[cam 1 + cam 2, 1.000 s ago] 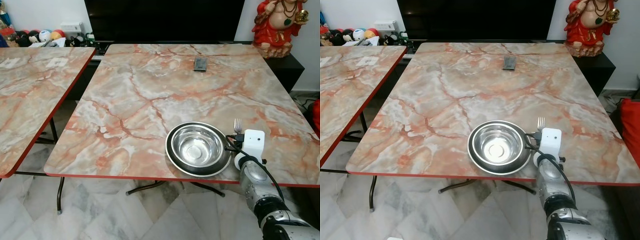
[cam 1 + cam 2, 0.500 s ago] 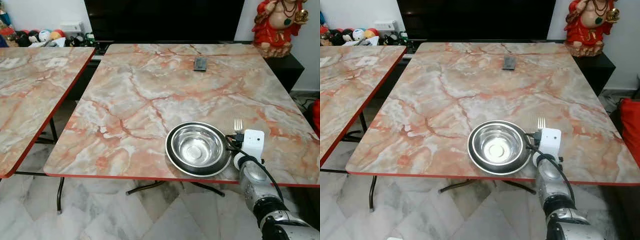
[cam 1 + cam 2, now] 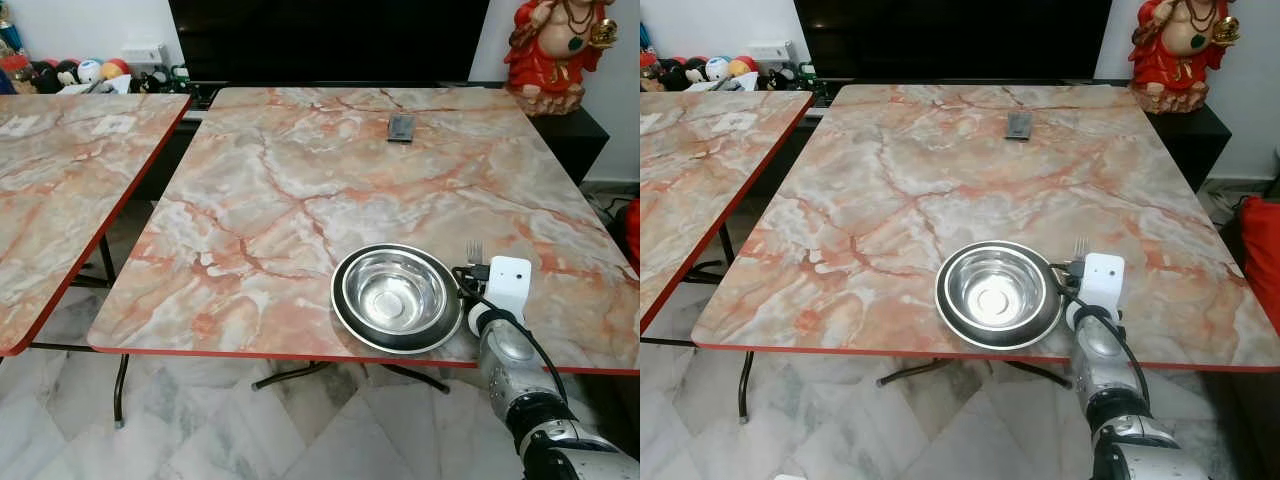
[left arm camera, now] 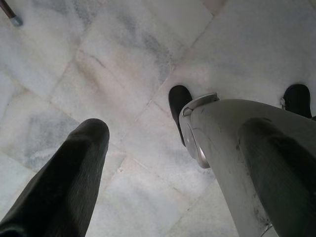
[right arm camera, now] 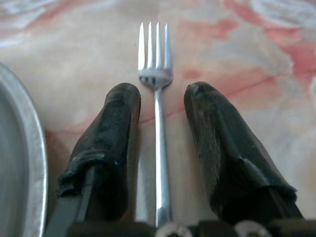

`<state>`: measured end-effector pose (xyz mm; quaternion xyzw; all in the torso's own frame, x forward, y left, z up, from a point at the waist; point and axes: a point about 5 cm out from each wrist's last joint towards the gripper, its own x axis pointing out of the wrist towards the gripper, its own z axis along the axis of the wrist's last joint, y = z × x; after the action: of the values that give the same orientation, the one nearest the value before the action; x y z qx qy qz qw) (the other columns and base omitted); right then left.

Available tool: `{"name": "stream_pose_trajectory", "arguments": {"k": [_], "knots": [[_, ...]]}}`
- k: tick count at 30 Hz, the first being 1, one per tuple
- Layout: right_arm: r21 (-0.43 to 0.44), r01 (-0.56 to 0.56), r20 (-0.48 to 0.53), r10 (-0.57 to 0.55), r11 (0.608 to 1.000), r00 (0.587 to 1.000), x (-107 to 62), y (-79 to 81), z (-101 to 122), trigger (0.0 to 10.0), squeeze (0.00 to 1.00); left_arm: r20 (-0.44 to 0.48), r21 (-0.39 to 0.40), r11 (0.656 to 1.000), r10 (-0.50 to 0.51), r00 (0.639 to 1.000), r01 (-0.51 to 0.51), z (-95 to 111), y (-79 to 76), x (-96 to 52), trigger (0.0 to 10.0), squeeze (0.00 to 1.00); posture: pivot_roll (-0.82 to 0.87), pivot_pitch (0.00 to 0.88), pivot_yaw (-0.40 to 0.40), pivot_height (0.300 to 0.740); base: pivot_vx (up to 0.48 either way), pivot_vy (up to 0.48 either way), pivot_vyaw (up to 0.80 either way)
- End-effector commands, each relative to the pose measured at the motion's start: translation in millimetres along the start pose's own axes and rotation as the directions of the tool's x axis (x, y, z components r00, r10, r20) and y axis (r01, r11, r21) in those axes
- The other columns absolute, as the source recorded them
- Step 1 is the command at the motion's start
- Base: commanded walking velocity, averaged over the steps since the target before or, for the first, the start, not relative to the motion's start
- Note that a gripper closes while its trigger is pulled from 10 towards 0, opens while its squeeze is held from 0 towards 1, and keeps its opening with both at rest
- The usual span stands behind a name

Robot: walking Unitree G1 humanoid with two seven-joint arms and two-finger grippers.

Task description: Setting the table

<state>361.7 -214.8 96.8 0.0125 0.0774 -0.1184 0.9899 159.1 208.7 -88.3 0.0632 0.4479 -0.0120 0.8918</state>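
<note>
we had the right gripper point(image 5: 160, 148) low on the table point(image 3: 300, 170), lower right of frame, fingers point(image 5: 106, 143) parted with the fork point(image 5: 157, 98) lying flat between them, released just beside the bowl point(image 3: 395, 293) and plate point(image 3: 345, 320), likely as its place setting. left gripper point(image 4: 163, 163) hung idle, spread apart.

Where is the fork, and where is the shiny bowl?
fork point(image 5: 156, 74): right wrist view, on the neck just below the tines.
shiny bowl point(image 3: 393, 293): left eye view, on the inside bottom.
</note>
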Motion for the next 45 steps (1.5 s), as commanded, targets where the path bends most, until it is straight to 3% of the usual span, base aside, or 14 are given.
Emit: {"name": "stream_pose_trajectory", "arguments": {"k": [1,9,16,21,26,34,45], "knots": [[0.004,0.018,0.063,-0.018,1.0,0.998,2.9,-1.5,14,10.0,0.0,-0.039,0.011,1.0,-0.002,0.999,0.003,-10,1.1,-2.3,10.0,0.0,0.0,0.127,0.039,0.74,0.0,0.0,0.0],[0.034,0.024,0.175,-0.03,0.999,0.984,3.5,-1.5,31,10.0,0.0,-0.037,0.022,1.0,-0.008,0.999,0.009,-9,0.6,-2.0,10.0,0.0,0.0,0.121,0.037,0.74,0.0,0.0,0.0],[0.067,0.078,0.31,-0.095,0.995,0.946,-1.0,-7.6,47,10.0,0.0,-0.036,0.02,1.0,-0.008,0.999,0.009,-9,0.3,-2.1,10.0,0.0,0.0,0.116,0.036,0.74,0.0,0.0,0.0],[0.084,0.094,0.412,-0.12,0.992,0.903,-11.1,-12.9,55,10.0,0.0,-0.036,0.022,1.0,-0.007,0.999,0.008,-9,0.4,-2.2,10.0,0.0,-0.01,0.105,0.034,0.74,0.0,0.0,0.0],[0.035,0.064,0.481,-0.073,0.997,0.874,-28.9,-12.7,51,10.0,0.0,-0.032,0.02,1.0,-0.002,0.999,0.002,-9,-0.3,-2.2,10.0,0.0,-0.03,0.067,0.029,0.74,0.0,0.0,0.0],[-0.001,0.045,0.463,-0.04,0.999,0.885,-40.6,-14.4,40,10.0,0.0,-0.031,0.014,1.0,0.009,0.999,-0.008,-9,-2.4,-1.8,10.0,0.0,-0.04,0.0,0.019,0.74,0.0,0.0,0.0],[-0.003,0.014,0.414,-0.012,1.0,0.91,-47.6,-4.1,23,10.0,0.0,-0.026,0.001,1.0,0.021,0.999,-0.021,-2,-4.1,0.8,10.0,0.0,-0.05,0.0,0.02,0.74,0.0,0.0,0.0]]}}
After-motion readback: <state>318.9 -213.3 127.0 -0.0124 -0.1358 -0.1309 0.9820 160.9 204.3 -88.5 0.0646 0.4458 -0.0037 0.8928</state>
